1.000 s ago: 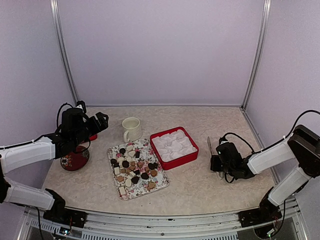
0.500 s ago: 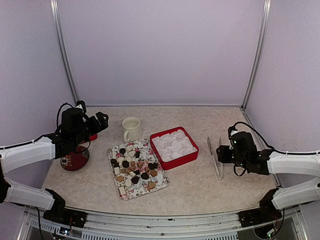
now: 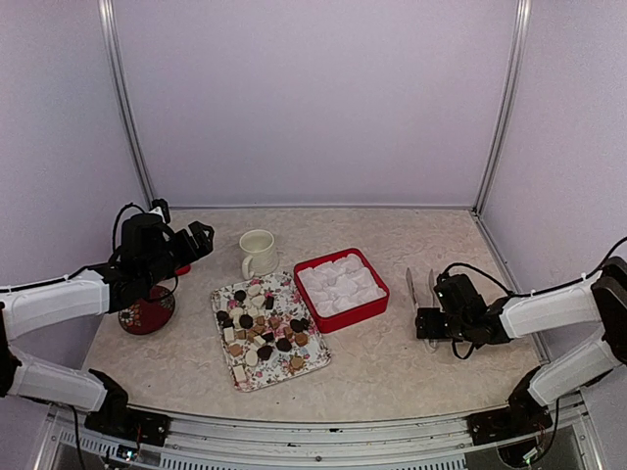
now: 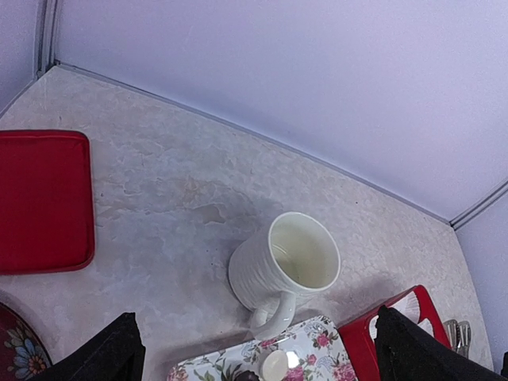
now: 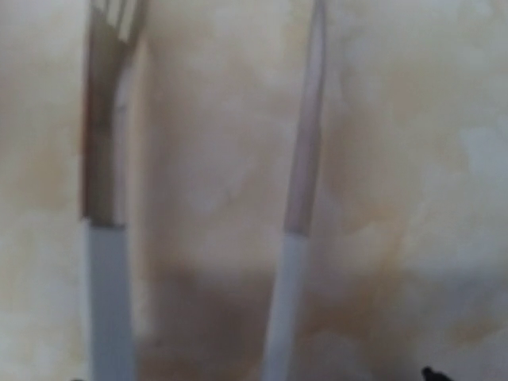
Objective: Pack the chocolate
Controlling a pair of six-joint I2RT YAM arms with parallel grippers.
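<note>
The step in hand looks like picking up the tongs (image 3: 410, 287), which lie flat on the bench (image 3: 392, 377) to the right of the red box (image 3: 348, 316). The right hand (image 3: 428, 321) hovers low over their white handles and holds nothing. Its fingers stand wide apart.

To do this well, it should probably come down square across both handles. It should close far enough back that the metal tips stay free, and gently, so the tongs do not skid.

The left hand (image 3: 201, 238) is spread wide and empty near the mug (image 3: 258, 253).

The chocolate (image 3: 260, 333) sits spread out on the floral tray (image 3: 312, 354), none of it in the box yet.

The count is one tray, one box of white paper liners, one mug, one patterned bowl (image 3: 147, 315), one red lid (image 4: 40, 202) and one pair of tongs. The sweets number some two dozen or more, too small to count exactly.
</note>
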